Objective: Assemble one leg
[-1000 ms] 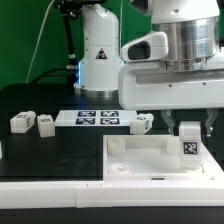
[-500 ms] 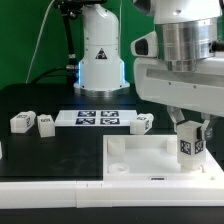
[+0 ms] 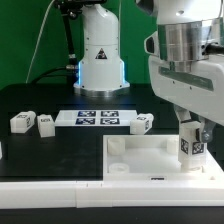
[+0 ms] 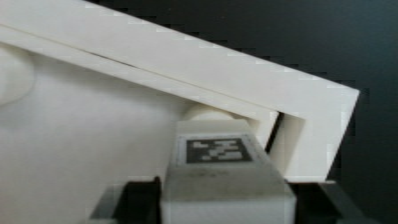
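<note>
My gripper (image 3: 192,135) is opening around a leg (image 3: 191,146), a small white post with a black-and-white tag, which stands upright at the right end of the large white tray-like piece (image 3: 140,155) in the exterior view. In the wrist view the leg (image 4: 219,160) stands between my dark fingers (image 4: 137,200), its tag facing the camera, close to the tray piece's raised corner rim (image 4: 311,110). Three more legs lie on the black table: two at the exterior view's left (image 3: 21,122) (image 3: 45,124) and one beside the marker board (image 3: 142,123).
The marker board (image 3: 95,119) lies flat behind the tray piece. The arm's white base (image 3: 99,50) stands at the back. A white ledge (image 3: 50,190) runs along the front of the table.
My gripper has turned with the leg, staying in nearly the same place at the tray piece's right corner. The other legs have not moved.
</note>
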Tool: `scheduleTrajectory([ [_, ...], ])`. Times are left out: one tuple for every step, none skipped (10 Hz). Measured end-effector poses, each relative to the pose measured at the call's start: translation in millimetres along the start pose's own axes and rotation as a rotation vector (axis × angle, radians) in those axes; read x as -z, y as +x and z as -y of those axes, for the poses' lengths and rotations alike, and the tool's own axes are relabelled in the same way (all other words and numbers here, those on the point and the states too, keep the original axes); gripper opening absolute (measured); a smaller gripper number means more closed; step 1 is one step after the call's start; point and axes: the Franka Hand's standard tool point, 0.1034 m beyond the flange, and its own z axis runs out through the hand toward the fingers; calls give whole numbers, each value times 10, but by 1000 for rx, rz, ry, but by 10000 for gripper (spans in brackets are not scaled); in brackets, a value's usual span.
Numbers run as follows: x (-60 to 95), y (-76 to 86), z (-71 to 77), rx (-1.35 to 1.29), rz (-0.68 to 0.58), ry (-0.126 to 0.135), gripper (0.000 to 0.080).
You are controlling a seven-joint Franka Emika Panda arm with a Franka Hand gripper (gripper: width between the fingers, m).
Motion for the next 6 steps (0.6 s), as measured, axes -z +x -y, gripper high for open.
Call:
scheduleTrajectory([
  [-4,-8,-7,19,4,-4,457],
  [-12,2,-22,135,6,-10,607],
  [-16,15,-26,241,6,-9,637],
  [-15,-15,-16,317,7,-9,646],
  [-16,-30,-13,463,7,-10,646],
  [-11,-26,-8,601,7,-9,649],
])
